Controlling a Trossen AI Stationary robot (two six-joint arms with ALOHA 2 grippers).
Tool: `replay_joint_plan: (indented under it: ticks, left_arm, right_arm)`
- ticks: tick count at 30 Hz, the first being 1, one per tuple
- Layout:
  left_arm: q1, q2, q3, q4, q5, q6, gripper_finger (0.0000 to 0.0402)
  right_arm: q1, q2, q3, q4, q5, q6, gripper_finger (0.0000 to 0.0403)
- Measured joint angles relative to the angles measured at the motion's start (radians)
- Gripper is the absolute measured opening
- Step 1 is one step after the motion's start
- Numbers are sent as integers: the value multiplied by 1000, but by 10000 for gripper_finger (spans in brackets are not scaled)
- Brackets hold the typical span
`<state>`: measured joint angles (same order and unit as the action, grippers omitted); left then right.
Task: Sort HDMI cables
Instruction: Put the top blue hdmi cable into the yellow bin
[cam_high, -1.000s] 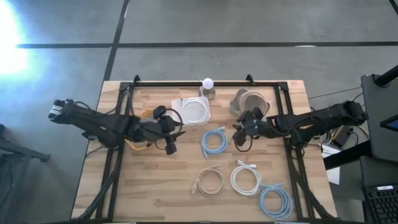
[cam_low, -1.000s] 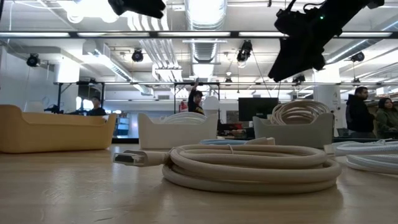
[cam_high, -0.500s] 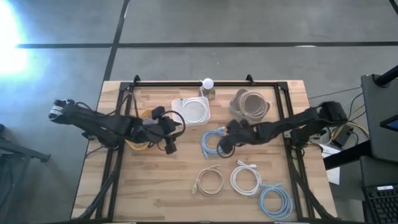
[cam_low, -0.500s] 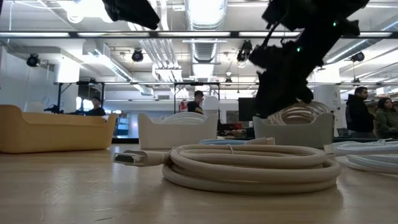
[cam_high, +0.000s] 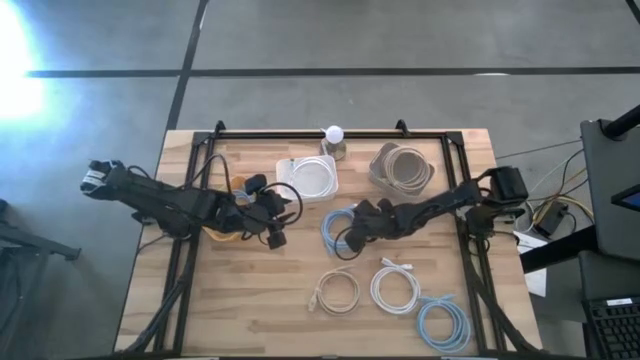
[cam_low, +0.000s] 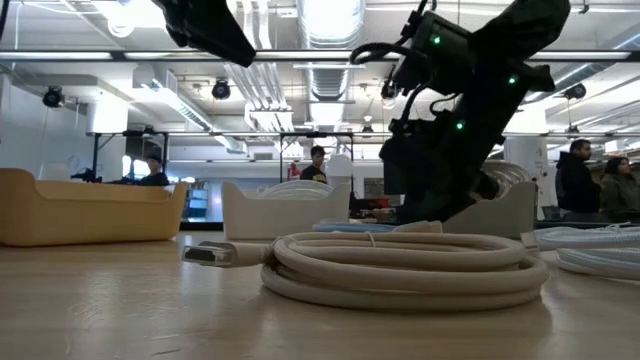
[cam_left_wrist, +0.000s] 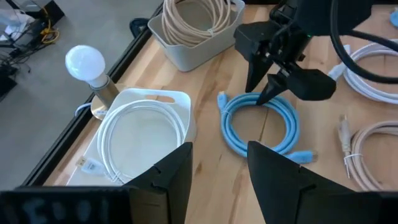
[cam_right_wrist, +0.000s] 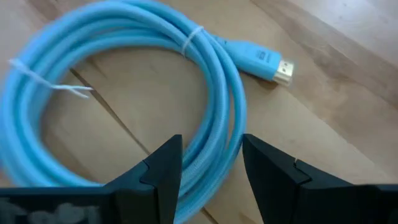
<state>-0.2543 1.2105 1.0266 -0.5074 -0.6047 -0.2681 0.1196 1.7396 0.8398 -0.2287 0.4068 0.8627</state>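
Note:
A light blue HDMI cable coil (cam_high: 328, 226) (cam_right_wrist: 214, 112) lies flat on the wood in the middle of the table. My right gripper (cam_high: 347, 238) (cam_right_wrist: 211, 168) is low over it and open, one finger on each side of the coil's strand, with no touch that I can see. The left wrist view shows its fingertips (cam_left_wrist: 264, 93) at the coil's rim (cam_left_wrist: 233, 127). My left gripper (cam_high: 272, 228) (cam_left_wrist: 217, 180) waits open above the table, left of the coil. More coils lie near the front edge: beige (cam_high: 337, 292) (cam_low: 400, 265), white (cam_high: 395, 288) and light blue (cam_high: 443, 323).
Three bins stand toward the far edge: a white one (cam_high: 307, 178) with a white cable, a grey one (cam_high: 402, 167) with beige cable, and a yellow one (cam_high: 222, 218) under my left arm. A bulb on a stand (cam_high: 334, 133) is between them. People show in the room behind.
My right gripper has moved from beside the grey bin toward the table's left and down onto the light blue coil in the middle. The coil has stayed in place. My left arm has kept almost still.

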Motion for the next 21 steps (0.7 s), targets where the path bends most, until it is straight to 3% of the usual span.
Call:
replay_joint_plan:
  ticks: [12, 16, 21]
  left_arm:
    - [0, 2, -10, -3, -7, -109, 163]
    - [0, 3, -55, 17, -16, -250, 163]
    - [1, 9, -175, 222, -2, -399, 163]
  right_arm:
    - [-8, 23, 18, -4, 12, -69, 26]
    - [-4, -23, 40, -5, 73, -147, 23]
    - [-5, -45, 85, -5, 162, -256, 27]
